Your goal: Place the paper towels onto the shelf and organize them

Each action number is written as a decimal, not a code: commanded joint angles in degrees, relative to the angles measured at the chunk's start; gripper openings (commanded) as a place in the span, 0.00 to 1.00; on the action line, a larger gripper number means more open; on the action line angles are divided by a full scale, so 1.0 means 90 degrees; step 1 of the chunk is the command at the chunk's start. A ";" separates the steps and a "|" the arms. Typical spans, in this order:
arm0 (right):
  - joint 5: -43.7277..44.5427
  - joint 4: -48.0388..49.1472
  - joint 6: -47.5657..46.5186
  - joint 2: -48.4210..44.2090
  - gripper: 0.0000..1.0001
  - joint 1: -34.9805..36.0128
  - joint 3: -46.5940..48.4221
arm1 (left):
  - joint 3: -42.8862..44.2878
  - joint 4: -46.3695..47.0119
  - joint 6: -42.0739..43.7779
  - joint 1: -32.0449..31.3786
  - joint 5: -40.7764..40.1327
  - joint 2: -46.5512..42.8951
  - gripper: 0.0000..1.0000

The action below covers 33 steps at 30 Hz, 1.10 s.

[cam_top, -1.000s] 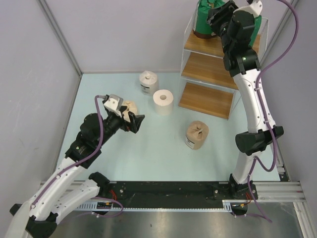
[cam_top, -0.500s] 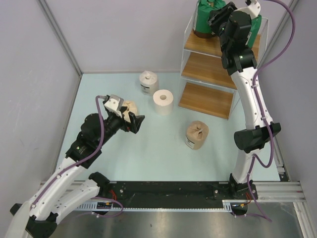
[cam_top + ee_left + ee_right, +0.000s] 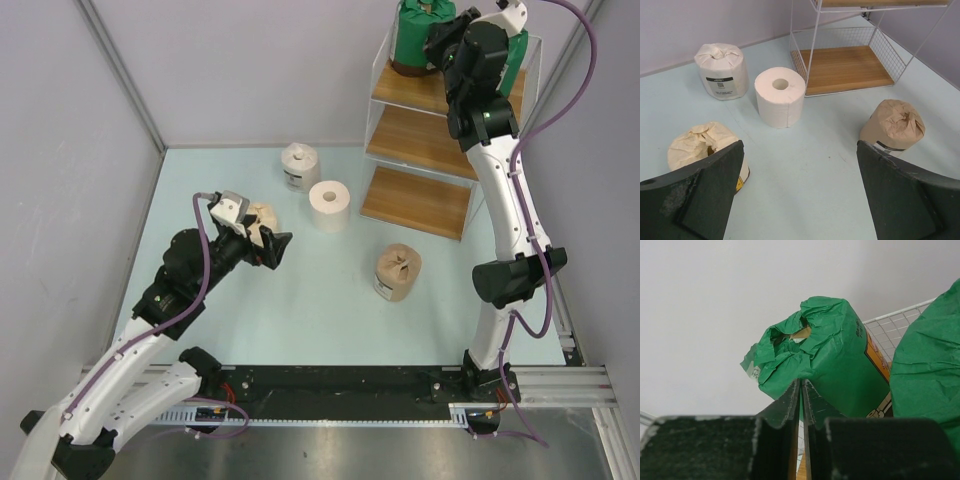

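Observation:
Two green-wrapped paper towels stand on the top board of the shelf (image 3: 430,140): one at the left (image 3: 416,36) (image 3: 835,355), the other (image 3: 516,52) (image 3: 927,365) mostly behind the right arm. My right gripper (image 3: 441,40) (image 3: 801,385) is up there, shut, with its tips at the lower edge of the left green roll. Nothing shows between the jaws. On the table are a white labelled roll (image 3: 299,166) (image 3: 721,70), a bare white roll (image 3: 329,205) (image 3: 780,97), a cream roll (image 3: 262,215) (image 3: 702,147) and a tan roll (image 3: 398,272) (image 3: 892,127). My left gripper (image 3: 272,248) (image 3: 800,195) hangs wide open beside the cream roll.
The shelf's middle and bottom boards (image 3: 847,70) hold nothing, and a white wire frame (image 3: 890,325) rings them. Grey walls close off the back and the left. The arms' base rail (image 3: 330,385) runs along the near edge.
My right gripper has shut beside the left green roll and otherwise barely moved. The left arm and the table rolls have not moved.

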 commanded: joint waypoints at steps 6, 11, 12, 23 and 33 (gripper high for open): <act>-0.0058 0.0425 0.0038 -0.0117 0.42 -0.0064 0.0119 | -0.0004 0.0102 -0.0012 0.0080 -0.0045 -0.0070 1.00; 0.0010 0.0464 0.0126 -0.0069 0.52 -0.0074 0.0128 | -0.0023 0.0131 -0.0012 0.0080 -0.0025 -0.0050 1.00; 0.0020 0.0464 0.0175 -0.0049 0.54 -0.0084 0.0119 | -0.0023 0.0122 -0.0012 0.0080 -0.0045 -0.0050 1.00; 0.0225 0.0445 0.0361 0.0351 0.54 -0.0162 0.0451 | -0.0092 0.0141 -0.0003 0.0099 -0.0045 -0.0070 1.00; 0.0215 0.0259 0.0361 0.0732 0.50 -0.0230 0.0734 | -0.0121 0.0122 0.0007 0.0119 -0.0045 -0.0099 1.00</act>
